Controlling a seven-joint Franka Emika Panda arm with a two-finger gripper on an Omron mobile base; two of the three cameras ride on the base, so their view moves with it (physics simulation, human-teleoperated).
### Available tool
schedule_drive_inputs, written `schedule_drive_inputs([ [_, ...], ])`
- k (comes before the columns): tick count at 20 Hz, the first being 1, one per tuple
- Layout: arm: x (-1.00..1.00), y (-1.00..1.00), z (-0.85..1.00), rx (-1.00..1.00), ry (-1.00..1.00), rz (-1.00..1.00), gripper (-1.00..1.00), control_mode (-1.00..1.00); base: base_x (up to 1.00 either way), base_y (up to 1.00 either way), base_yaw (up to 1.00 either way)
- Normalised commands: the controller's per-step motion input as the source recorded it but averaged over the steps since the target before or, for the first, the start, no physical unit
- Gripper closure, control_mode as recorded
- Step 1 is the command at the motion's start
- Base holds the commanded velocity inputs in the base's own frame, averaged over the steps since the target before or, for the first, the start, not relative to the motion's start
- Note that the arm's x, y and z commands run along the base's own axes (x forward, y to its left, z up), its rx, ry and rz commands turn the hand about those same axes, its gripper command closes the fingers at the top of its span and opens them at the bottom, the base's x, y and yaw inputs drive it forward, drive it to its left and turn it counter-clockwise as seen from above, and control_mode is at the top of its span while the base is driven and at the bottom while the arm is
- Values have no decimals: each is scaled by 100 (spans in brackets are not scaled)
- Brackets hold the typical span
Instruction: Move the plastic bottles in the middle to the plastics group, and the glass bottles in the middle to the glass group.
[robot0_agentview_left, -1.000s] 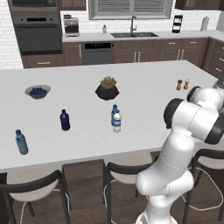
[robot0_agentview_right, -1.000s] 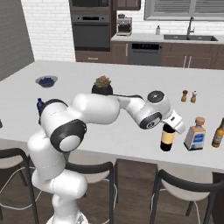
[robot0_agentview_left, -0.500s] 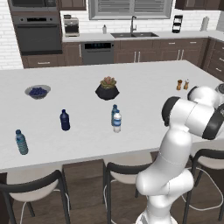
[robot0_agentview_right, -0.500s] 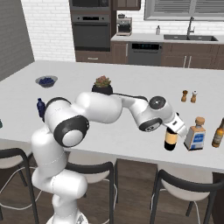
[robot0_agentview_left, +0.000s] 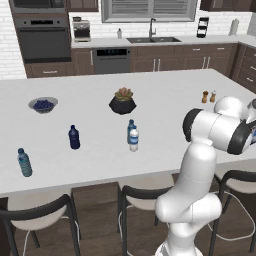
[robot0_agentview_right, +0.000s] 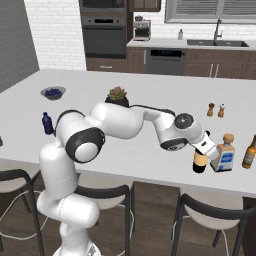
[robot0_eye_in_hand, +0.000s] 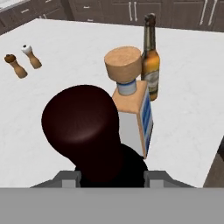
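My gripper (robot0_agentview_right: 201, 148) is shut on the neck of the tall dark wine bottle (robot0_agentview_right: 200, 164), whose yellow label shows below the hand. In the hand view its dark red foil top (robot0_eye_in_hand: 81, 127) sits between my fingers (robot0_eye_in_hand: 65, 179). The wine bottle's base is at the counter, close beside a cork-capped bottle (robot0_eye_in_hand: 131, 105) and an amber bottle with a pale label (robot0_eye_in_hand: 151, 59). Two small clear water bottles stand together mid-counter, one teal with a blue cap (robot0_agentview_left: 130, 128), one with a white label (robot0_agentview_left: 134, 140). A bluish water bottle (robot0_agentview_left: 24, 162) stands far left.
An opaque dark blue bottle (robot0_agentview_left: 74, 137), a bowl of berries (robot0_agentview_left: 43, 104) and a potted plant (robot0_agentview_left: 122, 100) stand on the white island (robot0_agentview_left: 165, 115). Salt and pepper shakers (robot0_eye_in_hand: 30, 56) are behind the glass bottles. Stools line the near edge.
My gripper has carried the wine bottle a little to the right, closer to the cork-capped bottle. The other bottles have not moved.
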Motion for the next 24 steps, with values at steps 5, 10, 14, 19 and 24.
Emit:
schedule_drive_inputs([
  [5, 0, 0, -2, 0, 0, 0, 100, -100, 0, 0, 0],
  [10, 0, 0, -25, 0, 0, 0, 100, -100, 0, 0, 0],
  [14, 4, 0, -11, 0, -2, 0, 100, -100, 0, 0, 0],
  [19, 22, 0, 3, 0, -2, -1, 100, -100, 0, 0, 0],
  [24, 30, 0, 0, 0, 0, -2, 100, -100, 0, 0, 0],
])
